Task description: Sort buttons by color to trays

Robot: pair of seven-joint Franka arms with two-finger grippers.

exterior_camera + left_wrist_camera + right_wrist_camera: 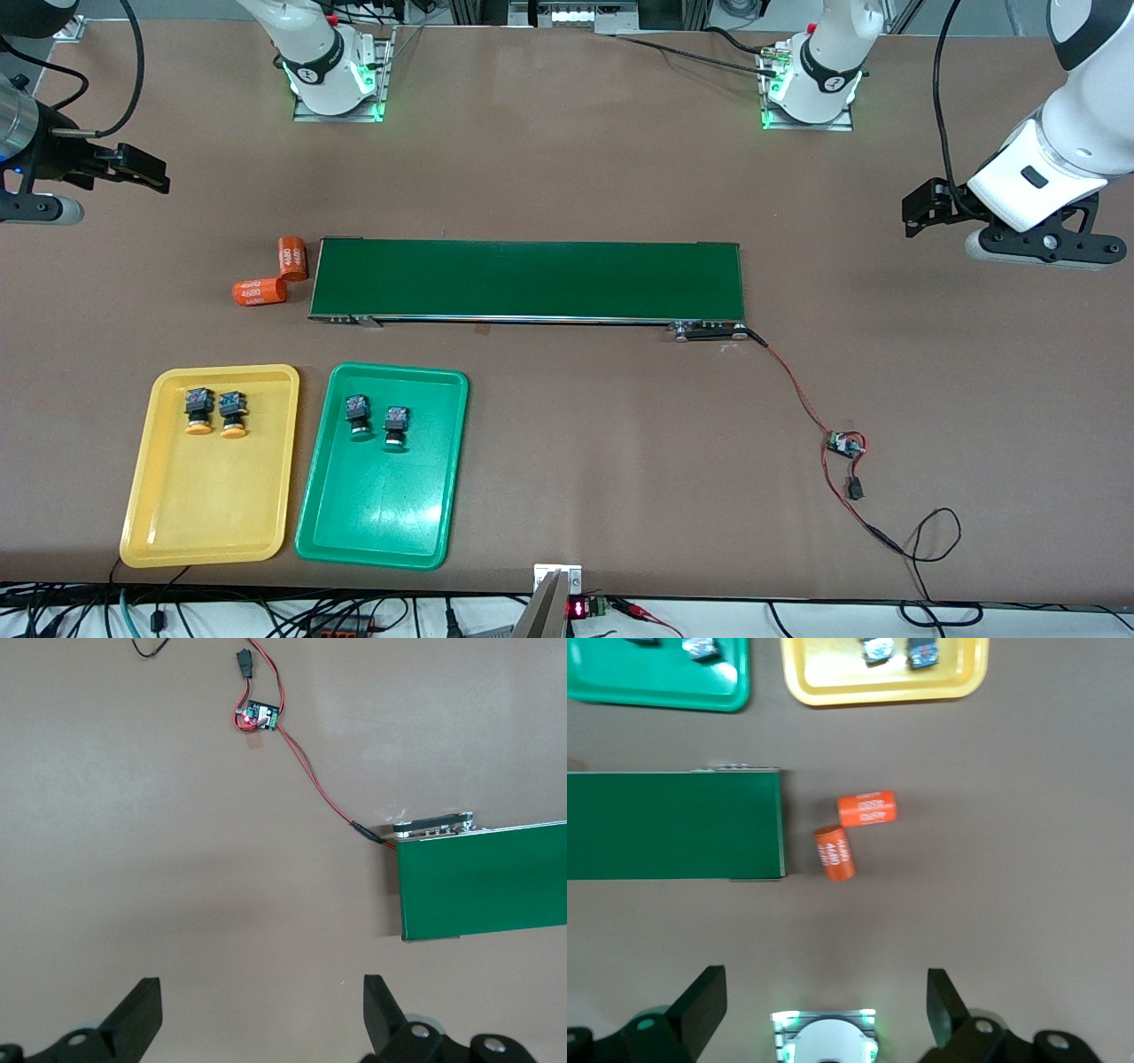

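Already sorted, buttons [215,412] sit cut off in the right wrist view; both end effectors [257,1014] [824,1010] gape wide.

Two buttons [215,412] lie in each of two adjacent trays [151,523], nearer the camera than the conveyor [530,279].

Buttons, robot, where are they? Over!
Left gripper and right gripper open, empty, waiting. Yellow buttons in yellow tray, green buttons in green tray. Nothing blocking.
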